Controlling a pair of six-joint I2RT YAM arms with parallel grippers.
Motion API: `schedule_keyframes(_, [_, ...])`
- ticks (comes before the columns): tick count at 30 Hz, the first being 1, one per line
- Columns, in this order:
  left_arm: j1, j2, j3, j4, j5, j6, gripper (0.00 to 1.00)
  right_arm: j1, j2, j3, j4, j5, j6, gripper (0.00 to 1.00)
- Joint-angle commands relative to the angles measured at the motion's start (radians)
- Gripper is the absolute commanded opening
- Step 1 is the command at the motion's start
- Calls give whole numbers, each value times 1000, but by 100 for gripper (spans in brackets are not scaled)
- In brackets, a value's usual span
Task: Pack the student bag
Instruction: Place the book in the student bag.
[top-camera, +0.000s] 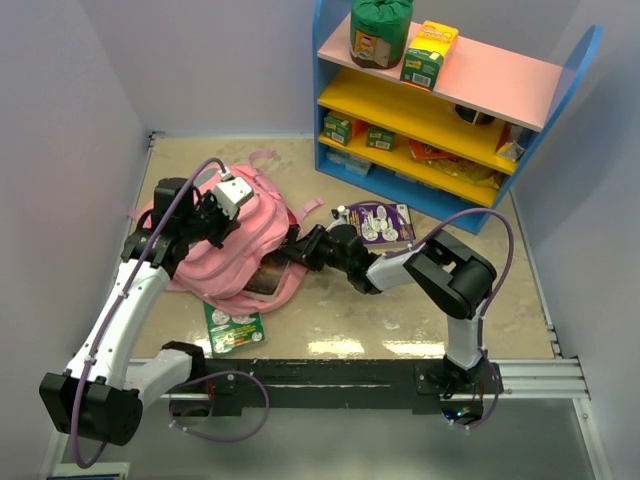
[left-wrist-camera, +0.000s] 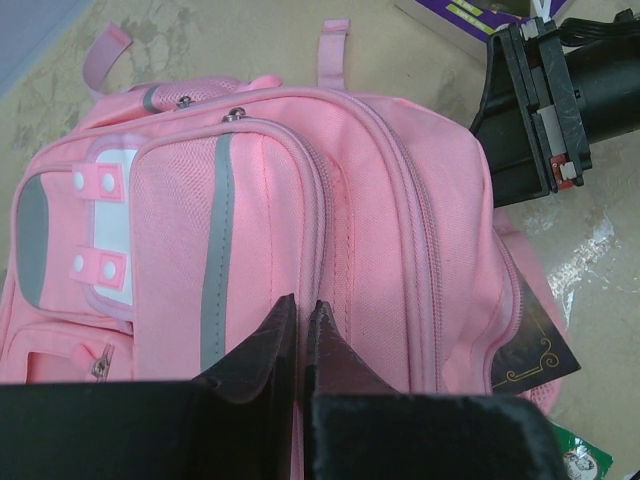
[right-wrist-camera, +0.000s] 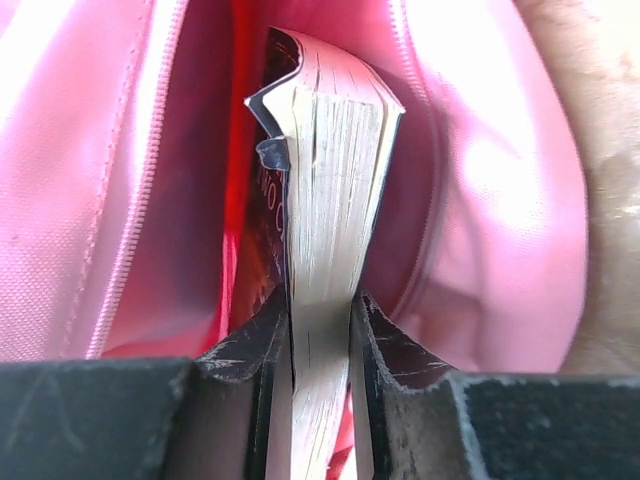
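The student bag (top-camera: 240, 255) lies flat on the mottled beige table (top-camera: 400, 315), left of centre. Its soft pink woven fabric is crossed by pink zippers and grey strips. The left gripper (left-wrist-camera: 300, 335) sits on its top panel with jaws closed tip to tip; whether cloth is pinched between them I cannot tell. The right gripper (right-wrist-camera: 320, 315) clamps its jaws on a thick paperback book (right-wrist-camera: 335, 180) with rough cream page edges and a dark cover curled at one corner. The book stands inside the bag's opening. Only the right wrist view shows the smooth, shiny pink lining. Only the left wrist view shows the white patch (left-wrist-camera: 110, 235) with its pink tabs. Only the overhead view shows the blue shelf unit (top-camera: 440, 120).
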Motion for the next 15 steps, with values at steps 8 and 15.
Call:
schedule_keyframes(8, [0, -48, 37, 100, 74, -17, 0, 24, 93, 45, 423, -47, 100, 0])
schedule_keyframes(15, [0, -42, 53, 93, 82, -25, 0, 77, 140, 251, 285, 155, 32, 0])
